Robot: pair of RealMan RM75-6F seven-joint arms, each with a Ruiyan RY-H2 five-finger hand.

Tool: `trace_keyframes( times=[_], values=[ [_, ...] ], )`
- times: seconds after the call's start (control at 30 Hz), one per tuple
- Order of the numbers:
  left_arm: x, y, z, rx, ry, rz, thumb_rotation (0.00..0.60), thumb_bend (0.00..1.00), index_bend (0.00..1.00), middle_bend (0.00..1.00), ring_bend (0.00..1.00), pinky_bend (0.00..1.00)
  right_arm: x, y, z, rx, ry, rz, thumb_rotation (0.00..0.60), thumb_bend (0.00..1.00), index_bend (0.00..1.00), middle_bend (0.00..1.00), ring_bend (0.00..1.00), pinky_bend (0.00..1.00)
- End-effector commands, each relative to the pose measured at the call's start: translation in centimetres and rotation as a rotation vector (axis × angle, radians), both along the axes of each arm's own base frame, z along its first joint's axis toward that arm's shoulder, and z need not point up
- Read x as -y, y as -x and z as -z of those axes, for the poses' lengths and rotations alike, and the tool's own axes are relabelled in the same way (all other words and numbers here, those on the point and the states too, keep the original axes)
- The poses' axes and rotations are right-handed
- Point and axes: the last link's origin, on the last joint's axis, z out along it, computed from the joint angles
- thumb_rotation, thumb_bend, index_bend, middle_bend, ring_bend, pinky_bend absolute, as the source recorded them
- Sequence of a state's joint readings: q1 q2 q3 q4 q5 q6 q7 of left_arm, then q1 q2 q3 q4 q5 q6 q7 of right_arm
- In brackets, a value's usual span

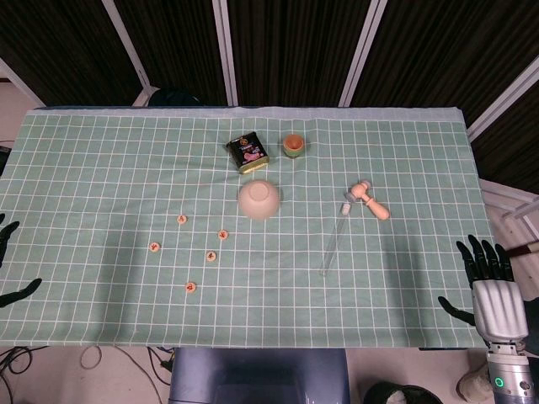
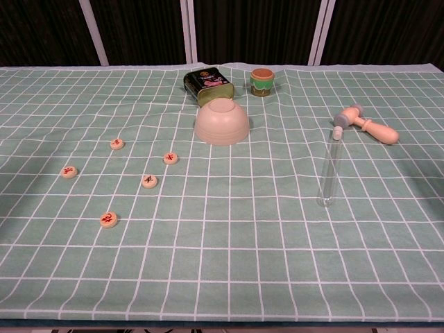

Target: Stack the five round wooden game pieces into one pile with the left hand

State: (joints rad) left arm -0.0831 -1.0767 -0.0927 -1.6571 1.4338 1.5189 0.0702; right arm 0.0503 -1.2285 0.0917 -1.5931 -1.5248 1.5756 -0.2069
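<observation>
1. The five round wooden game pieces lie flat and scattered on the left half of the desk, on a green checked cloth, none touching another: the far piece, the leftmost piece, the middle piece, one just nearer than it, and the nearest piece. No pile has been started
2. The left hand shows only as dark fingers at the left edge of the head view, apart and holding nothing, well clear of the pieces. The right hand hovers at the right edge of the desk with its fingers spread and empty
3. Judged from their look, the pieces are light, stiff, low discs with smooth faces; they should not crush, but they sit so flat on the cloth that there is little edge to catch, and a smooth rim may slip
4. The likely hold is a pinch across the rim, thumb on one side and a finger opposite, lifted level so that the disc lands flat on the next
5. An upturned bowl, a tin, a small jar, a glass tube and a small mallet lie apart from the pieces
</observation>
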Motion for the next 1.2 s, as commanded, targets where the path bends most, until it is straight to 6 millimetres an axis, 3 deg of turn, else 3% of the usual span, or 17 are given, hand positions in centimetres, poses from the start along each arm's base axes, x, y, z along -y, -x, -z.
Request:
trace_keyframes(
  times=[0.03,0.97,1.07,1.2],
  values=[
    [0.0,0.0,0.1,-0.002,0.001,0.000,0.600,0.10,0.13,0.00,0.00,0.00,0.0,0.0,0.0,-0.001,0.000,-0.001,0.600,0.23,0.09,0.01,0.00,0.00],
    [-0.1,0.0,-0.1,0.009,-0.007,-0.002,0.600,0.11,0.13,0.00,0.00,0.00,-0.2,0.0,-0.2,0.010,0.010,0.005,0.600,0.23,0.09,0.01,0.00,0.00],
    [-0.6,-0.2,0.0,0.010,0.005,0.011,0.600,0.11,0.14,0.00,0.00,0.00,-0.3,0.0,-0.3,0.024,0.017,0.014,0.600,0.23,0.09,0.01,0.00,0.00],
    [-3.4,-2.1,0.5,-0.009,0.068,0.064,0.600,0.12,0.14,0.00,0.00,0.00,-0.5,0.0,-0.3,0.034,0.017,0.017,0.600,0.23,0.09,0.01,0.00,0.00]
  ],
)
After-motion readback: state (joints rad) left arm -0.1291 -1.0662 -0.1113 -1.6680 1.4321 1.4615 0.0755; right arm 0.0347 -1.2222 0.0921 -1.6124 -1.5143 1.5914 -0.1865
